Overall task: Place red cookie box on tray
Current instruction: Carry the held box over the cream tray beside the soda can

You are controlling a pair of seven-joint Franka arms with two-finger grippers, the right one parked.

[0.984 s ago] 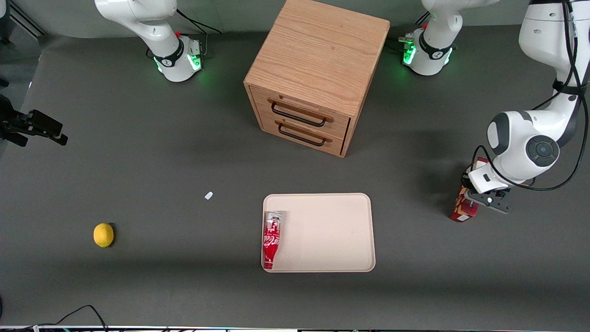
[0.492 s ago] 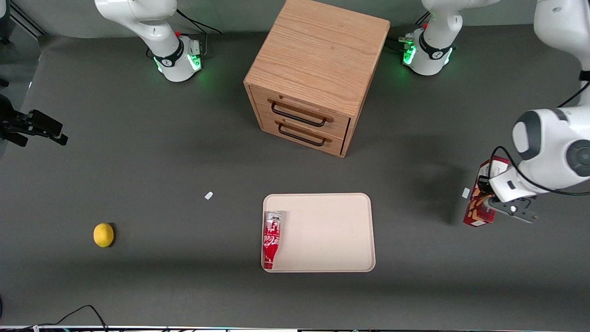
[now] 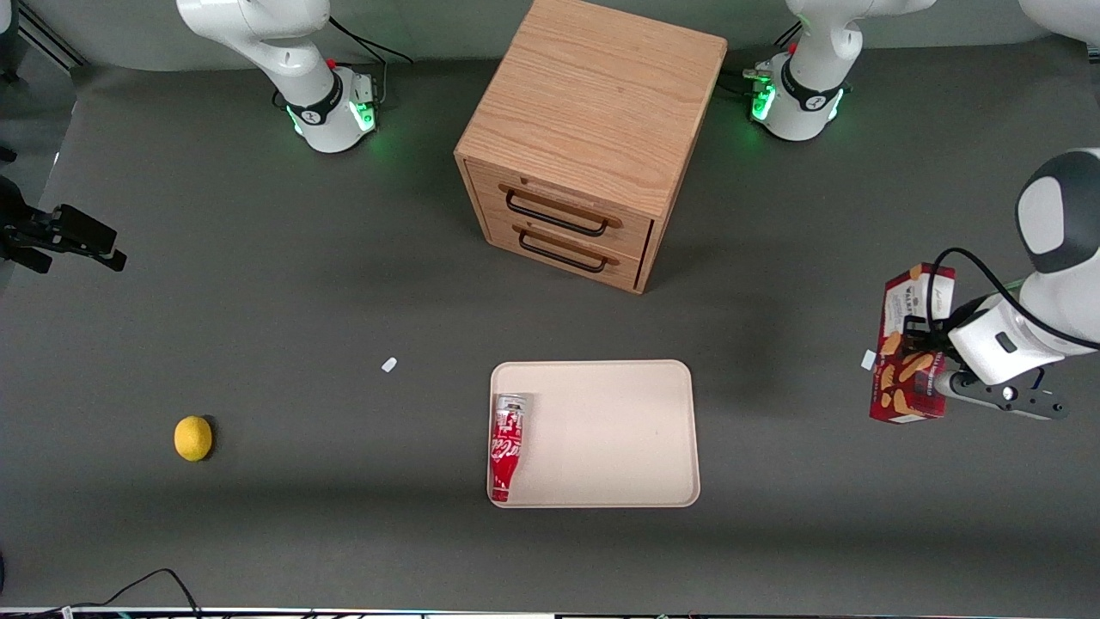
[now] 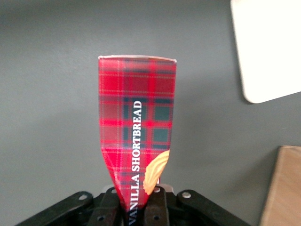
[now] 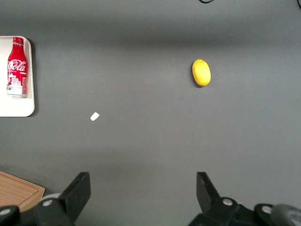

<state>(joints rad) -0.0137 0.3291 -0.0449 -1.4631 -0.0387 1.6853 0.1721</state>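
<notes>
While gripper (image 3: 932,361) clamps red cookie box (image 4: 136,127), "VANILLA SHORTBREAD" shows.

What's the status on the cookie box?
Gripper shut on red cookie box, lifted off table. Tray not reached. Soda bottle lies at tray's edge.

Held item: red cookie box (image 4: 136,127), red tartan, "VANILLA SHORTBREAD" printed along it, cookie picture near the gripped end
End effector (image 4: 137,207): black, clamped on one end of the box, squeezing it narrow
Tray (image 4: 268,47): cream, rounded corner visible
Wooden cabinet (image 4: 282,188): edge only
Worktop (image 4: 47,117): dark grey
</notes>
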